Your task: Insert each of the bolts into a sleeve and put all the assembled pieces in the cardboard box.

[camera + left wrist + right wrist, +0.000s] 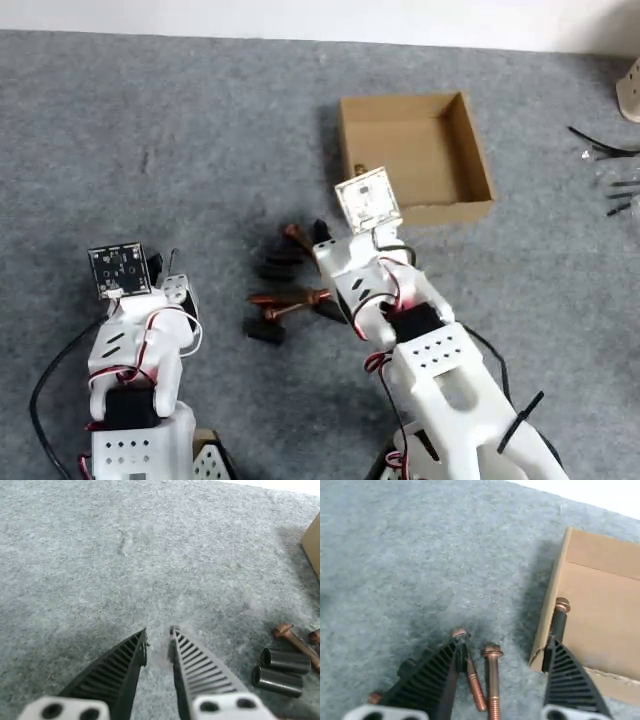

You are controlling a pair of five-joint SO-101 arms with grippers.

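One assembled piece (560,620) lies in the cardboard box (600,610), the right hand (506,647) gapes empty over the loose bolts (492,680) beside it, the left hand (158,634) is slightly apart and empty; next, I think, a bolt must be gripped and entered into a sleeve (286,660).

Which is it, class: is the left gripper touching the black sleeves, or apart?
Apart. The left wrist view shows bare carpet between the left gripper and the black sleeves.

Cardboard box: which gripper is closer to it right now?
Right. The right gripper is open at a corner of the cardboard box; the left gripper sits well away over carpet, beyond the bolts.
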